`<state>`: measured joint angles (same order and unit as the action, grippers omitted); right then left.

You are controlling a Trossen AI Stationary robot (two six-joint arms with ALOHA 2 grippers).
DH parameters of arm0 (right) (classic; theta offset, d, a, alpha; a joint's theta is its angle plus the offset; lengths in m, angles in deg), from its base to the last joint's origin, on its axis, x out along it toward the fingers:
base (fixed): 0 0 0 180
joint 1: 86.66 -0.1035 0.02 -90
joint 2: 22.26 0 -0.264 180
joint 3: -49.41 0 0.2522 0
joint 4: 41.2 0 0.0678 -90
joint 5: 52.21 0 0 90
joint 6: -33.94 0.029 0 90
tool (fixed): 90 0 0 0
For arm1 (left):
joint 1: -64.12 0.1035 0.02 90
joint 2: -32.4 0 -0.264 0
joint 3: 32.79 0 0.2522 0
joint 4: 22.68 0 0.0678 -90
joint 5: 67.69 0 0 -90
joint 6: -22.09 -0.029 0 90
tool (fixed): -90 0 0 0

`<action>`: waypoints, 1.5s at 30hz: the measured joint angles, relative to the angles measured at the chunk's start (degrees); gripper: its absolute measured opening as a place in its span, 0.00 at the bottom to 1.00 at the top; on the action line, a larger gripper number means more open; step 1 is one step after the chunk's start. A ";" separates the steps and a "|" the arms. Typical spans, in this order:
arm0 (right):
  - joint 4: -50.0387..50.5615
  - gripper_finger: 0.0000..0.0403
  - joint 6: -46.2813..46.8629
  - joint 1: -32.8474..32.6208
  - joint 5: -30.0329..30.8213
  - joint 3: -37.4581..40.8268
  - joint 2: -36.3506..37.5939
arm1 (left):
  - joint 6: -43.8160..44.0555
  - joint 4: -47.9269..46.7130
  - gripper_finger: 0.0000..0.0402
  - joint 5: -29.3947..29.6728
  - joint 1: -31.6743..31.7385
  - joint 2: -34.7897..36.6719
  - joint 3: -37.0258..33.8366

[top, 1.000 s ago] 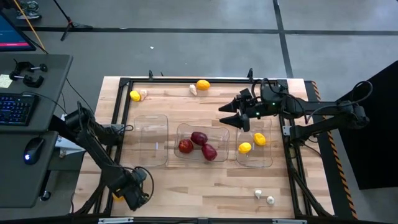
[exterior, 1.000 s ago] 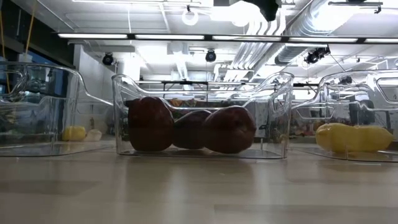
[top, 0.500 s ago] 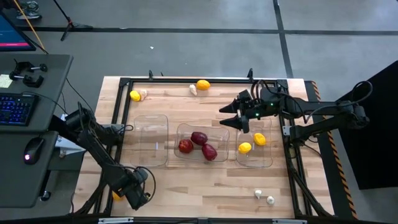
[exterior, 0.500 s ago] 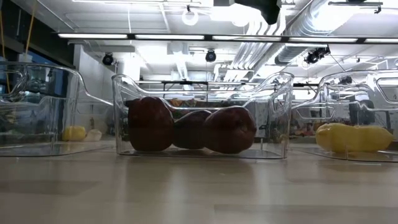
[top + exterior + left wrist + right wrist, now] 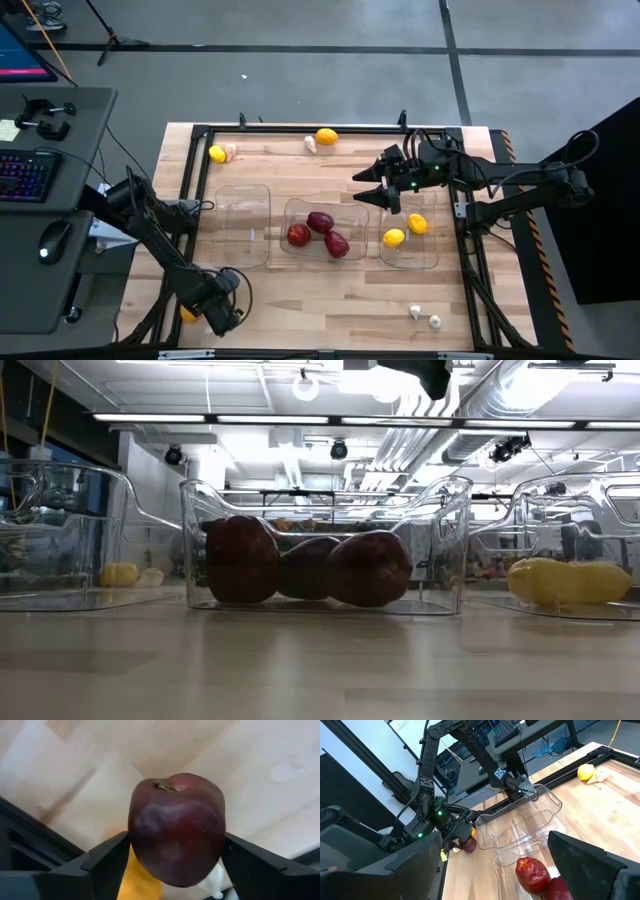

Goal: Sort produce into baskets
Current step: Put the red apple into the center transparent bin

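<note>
Got a dark red roundish apple (image 5: pixel 175 827) between the opening fingers of my left gripper (image 5: pixel 222 310) at the table's front-left corner — next it needs carrying to the middle clear plastic bin (image 5: pixel 297 212) with the other reds — right gripper (image 5: pixel 372 188) hangs wide open, empty.

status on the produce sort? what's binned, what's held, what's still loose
Done: three dark red fruits sit in the middle bin, two yellow ones in the right bin.

Under way: the left tool, at the table's near left corner, is opening around a fourth red fruit.

Left: the left bin is empty; two lemons and garlic lie loose. The right tool hangs open.
</note>
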<state>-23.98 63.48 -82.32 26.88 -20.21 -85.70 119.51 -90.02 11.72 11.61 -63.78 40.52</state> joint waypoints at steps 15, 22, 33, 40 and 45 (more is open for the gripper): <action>0.18 0.88 -1.12 0.00 0.04 0.00 0.00 | -1.62 0.82 0.81 6.07 0.63 0.23 0.00; 0.19 0.88 -1.09 0.00 0.03 0.00 0.00 | -1.09 1.46 0.81 4.97 1.15 0.31 -2.35; 0.20 0.88 -1.09 0.00 0.04 0.00 0.00 | -4.92 1.30 0.77 0.83 0.94 0.34 -2.71; 0.24 0.88 -1.09 0.00 0.04 0.00 0.00 | -10.63 0.74 0.56 -0.63 0.41 3.17 0.98; 0.42 0.88 -1.09 0.00 0.04 0.00 0.00 | -13.06 0.16 0.55 9.01 -0.22 10.94 5.58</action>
<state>-23.56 62.38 -82.32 26.92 -20.21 -85.70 106.45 -89.85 20.73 11.40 -52.85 46.10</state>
